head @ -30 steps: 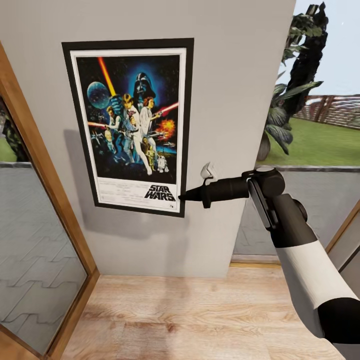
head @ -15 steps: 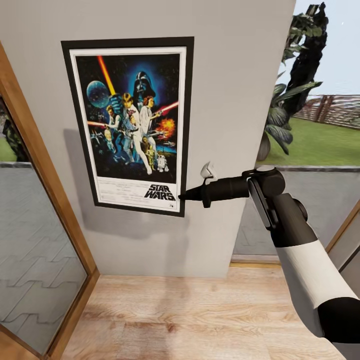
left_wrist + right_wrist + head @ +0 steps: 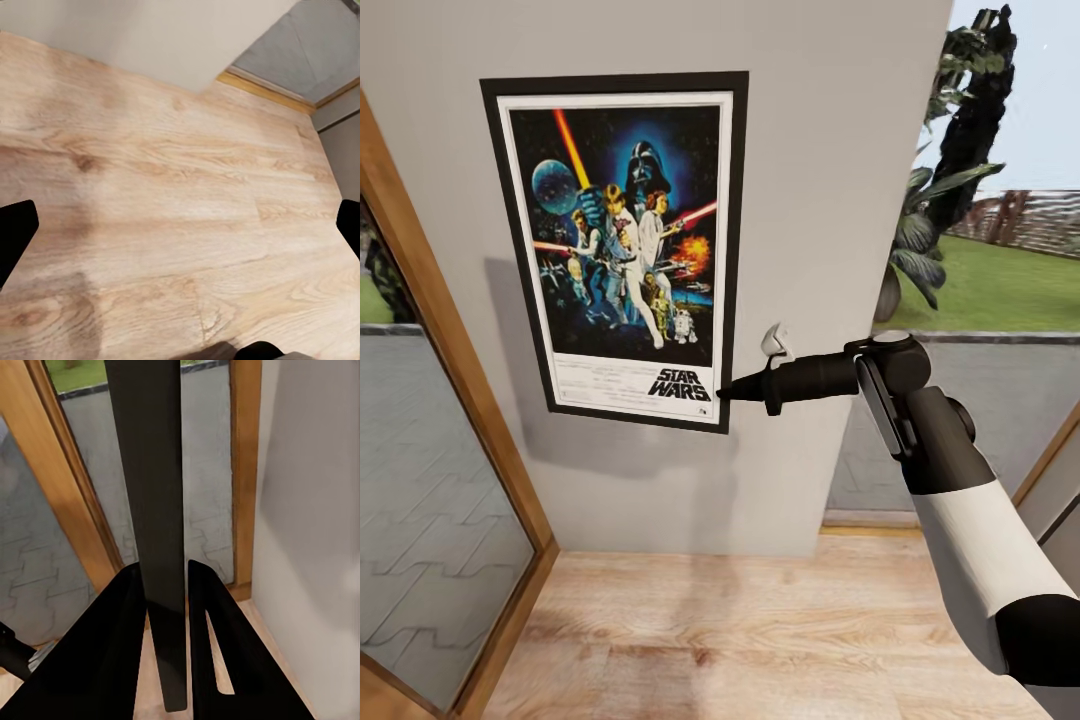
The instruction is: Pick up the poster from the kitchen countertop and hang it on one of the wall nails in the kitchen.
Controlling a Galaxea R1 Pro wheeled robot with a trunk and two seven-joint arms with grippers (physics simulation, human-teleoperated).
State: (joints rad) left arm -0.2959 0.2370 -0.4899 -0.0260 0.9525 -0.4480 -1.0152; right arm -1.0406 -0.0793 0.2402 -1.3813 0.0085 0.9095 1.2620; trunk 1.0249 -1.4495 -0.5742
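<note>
The grey wall (image 3: 830,200) rises between a wood-framed glass door (image 3: 420,480) and a garden window, and in front of it, clear of the wall, upright, sits the poster (image 3: 622,245), "STAR WARS" title low on the sheet. At the poster's lower right edge the right end effector (image 3: 725,392) is clamped on the black frame, edge-on between its fingers (image 3: 214,660) in the wrist view. Over the wooden floor (image 3: 172,202) the left end effector's (image 3: 180,232) fingertips sit spread wide, holding nothing.
</note>
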